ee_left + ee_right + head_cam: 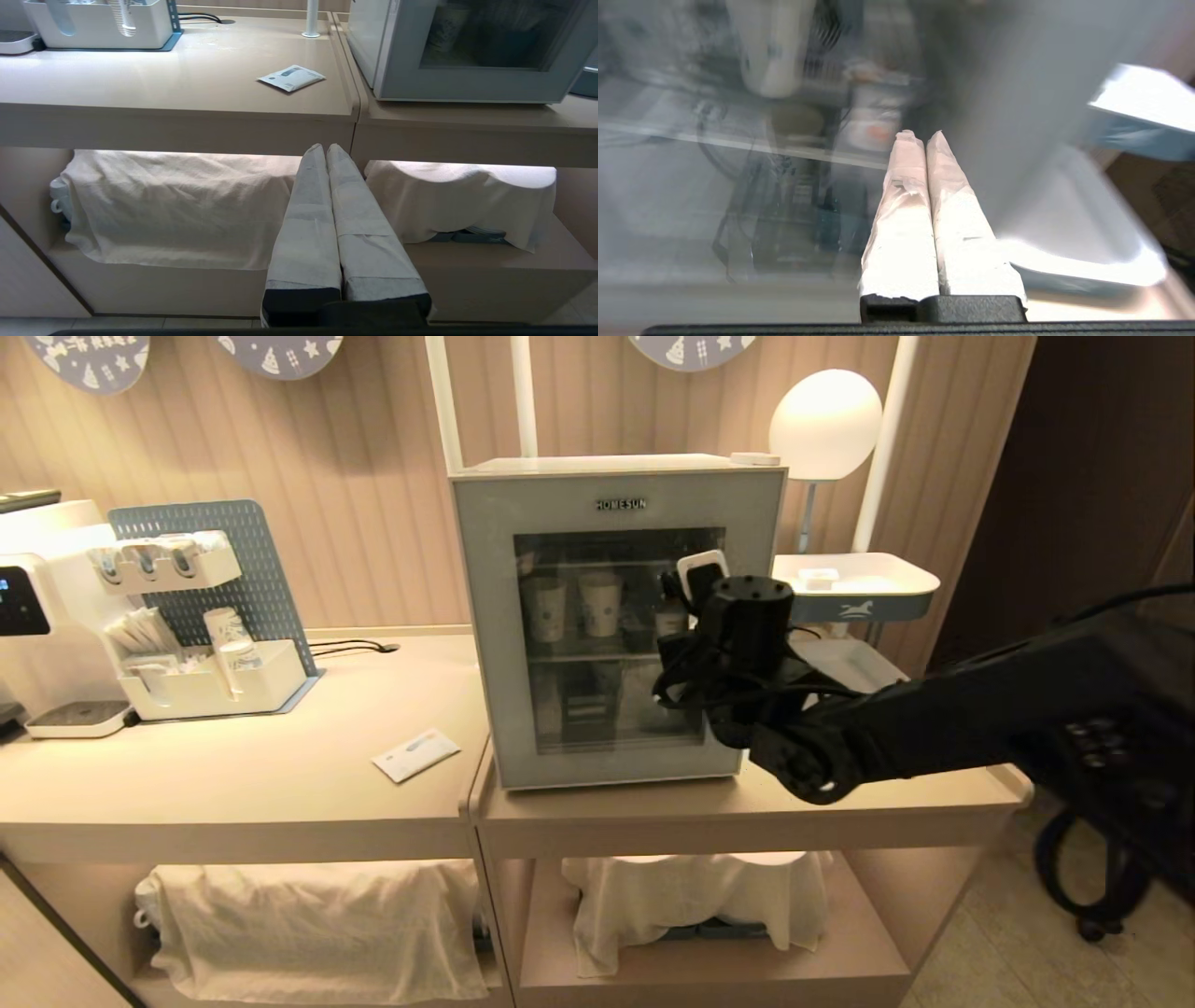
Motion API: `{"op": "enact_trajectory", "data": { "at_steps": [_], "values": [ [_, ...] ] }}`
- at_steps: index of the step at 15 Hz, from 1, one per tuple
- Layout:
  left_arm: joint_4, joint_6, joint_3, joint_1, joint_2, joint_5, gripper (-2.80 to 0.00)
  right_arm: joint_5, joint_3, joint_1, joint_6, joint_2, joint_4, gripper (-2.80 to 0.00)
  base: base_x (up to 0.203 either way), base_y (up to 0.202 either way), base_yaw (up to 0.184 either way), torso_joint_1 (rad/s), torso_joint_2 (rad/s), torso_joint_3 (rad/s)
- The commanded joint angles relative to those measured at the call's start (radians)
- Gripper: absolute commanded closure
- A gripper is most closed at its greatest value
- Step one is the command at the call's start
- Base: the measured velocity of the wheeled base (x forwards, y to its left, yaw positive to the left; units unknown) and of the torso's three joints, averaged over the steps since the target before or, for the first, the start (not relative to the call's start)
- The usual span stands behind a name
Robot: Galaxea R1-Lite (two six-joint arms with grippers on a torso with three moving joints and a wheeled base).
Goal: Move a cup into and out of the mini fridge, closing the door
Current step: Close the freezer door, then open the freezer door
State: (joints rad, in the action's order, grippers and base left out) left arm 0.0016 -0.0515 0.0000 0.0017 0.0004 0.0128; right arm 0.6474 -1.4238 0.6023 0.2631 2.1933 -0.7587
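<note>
The mini fridge [616, 464] stands on the counter with its glass door [487, 635] closed. My right gripper [700, 574] is shut and empty, its white-wrapped fingertips [909, 140] close to the glass at the door's right side, near the upper shelf. Through the glass, in the right wrist view, a small white cup [873, 128] with an orange mark shows blurred on the wire shelf just past the tips. In the head view my arm covers that spot. My left gripper [325, 147] is parked low in front of the counter, shut and empty.
Two taller paper cups [571, 605] stand on the fridge's upper shelf. A drinks machine [37, 607] and a blue pegboard organizer [210, 616] sit at left, a flat packet [415, 753] on the counter. A white tray shelf [854, 583] is right of the fridge. Cloths [317, 915] cover the lower shelf.
</note>
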Motion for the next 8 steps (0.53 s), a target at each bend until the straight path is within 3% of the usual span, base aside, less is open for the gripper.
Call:
{"op": "enact_trajectory", "data": {
  "at_steps": [1,5,8],
  "values": [
    [0.0,-0.001,0.002,0.0,0.001,0.0,0.0,0.039,0.217,-0.006,0.003,-0.347,-0.016,0.0,0.0,0.0,0.0,0.0,0.0,0.0],
    [0.0,-0.001,0.002,0.0,0.001,0.0,0.0,0.185,0.534,-0.037,0.009,-0.926,0.081,0.0,0.0,0.0,0.0,0.0,0.0,0.0],
    [0.0,-0.001,0.002,0.0,0.001,0.0,0.0,0.248,0.657,-0.176,0.011,-1.378,0.319,0.0,0.0,0.0,0.0,0.0,0.0,0.0]
  ]
}}
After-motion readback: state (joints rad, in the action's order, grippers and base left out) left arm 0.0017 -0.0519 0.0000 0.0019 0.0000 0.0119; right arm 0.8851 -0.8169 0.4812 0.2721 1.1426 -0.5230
